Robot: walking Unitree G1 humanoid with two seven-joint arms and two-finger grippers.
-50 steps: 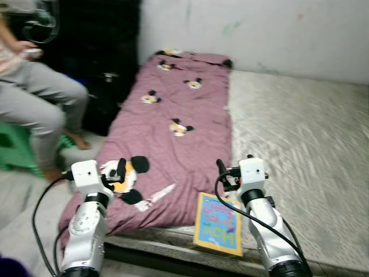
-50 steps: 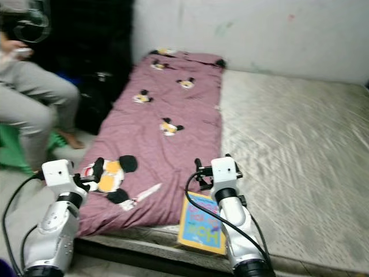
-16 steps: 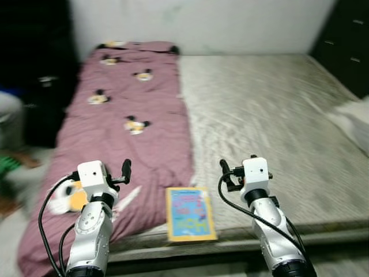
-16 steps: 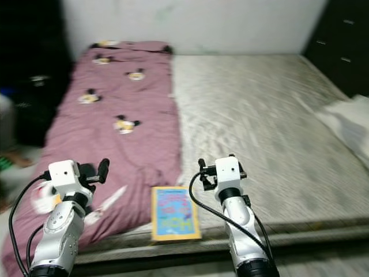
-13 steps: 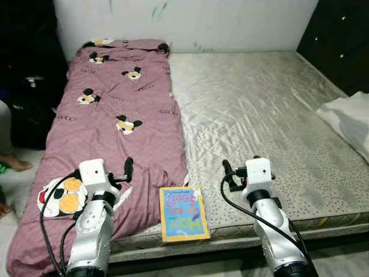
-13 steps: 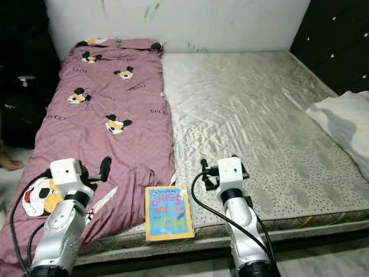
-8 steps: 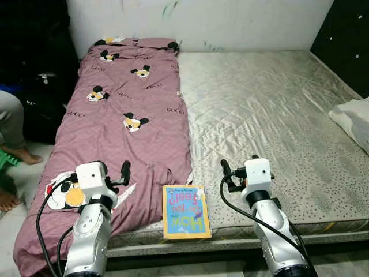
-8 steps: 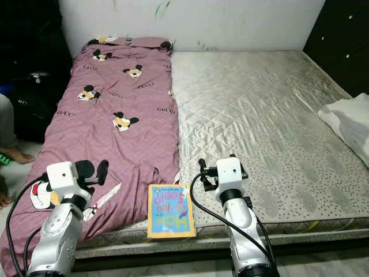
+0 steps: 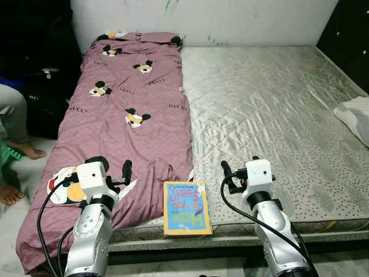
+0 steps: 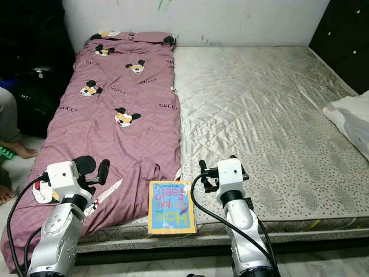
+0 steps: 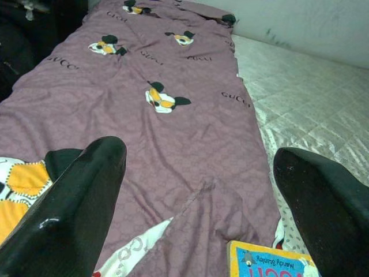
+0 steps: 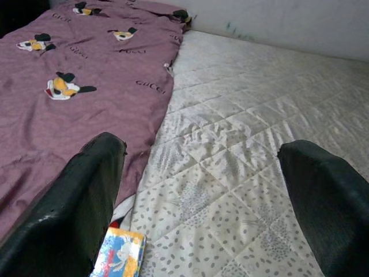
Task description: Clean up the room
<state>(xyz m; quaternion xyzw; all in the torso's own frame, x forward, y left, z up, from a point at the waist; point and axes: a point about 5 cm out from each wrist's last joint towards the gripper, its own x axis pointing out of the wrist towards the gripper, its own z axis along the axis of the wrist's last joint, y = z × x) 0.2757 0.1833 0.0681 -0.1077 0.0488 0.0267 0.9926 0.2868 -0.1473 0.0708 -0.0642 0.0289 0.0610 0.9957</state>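
a children's book (image 9: 186,208) with a yellow border and blue cover lies flat at the near edge of the bed, just beside the lower end of a purple blanket (image 9: 132,109) printed with cartoon mouse heads. the blanket runs along the left side of the mattress (image 9: 271,109) from the wall to the foot, its near corner hanging over the edge. the rest of the mattress is bare, quilted and silvery grey. a white pillow (image 9: 356,115) rests at the far right edge, well apart from the book.

the left tool (image 9: 118,173) hovers over the blanket's lower corner, its two black fingers spread wide and holding nothing. the right tool (image 9: 230,176) hovers over the mattress just right of the book, also spread wide and empty. the book lies between the two arms.

to the left of the bed a person's leg and bare feet (image 9: 14,156) stand on the floor, with dark bags behind them. a dark cabinet stands at the far right.

the left wrist view catches the book's top edge (image 11: 271,262) past the blanket's fold; the right wrist view shows one corner of the book (image 12: 118,254) beside the mattress quilting.
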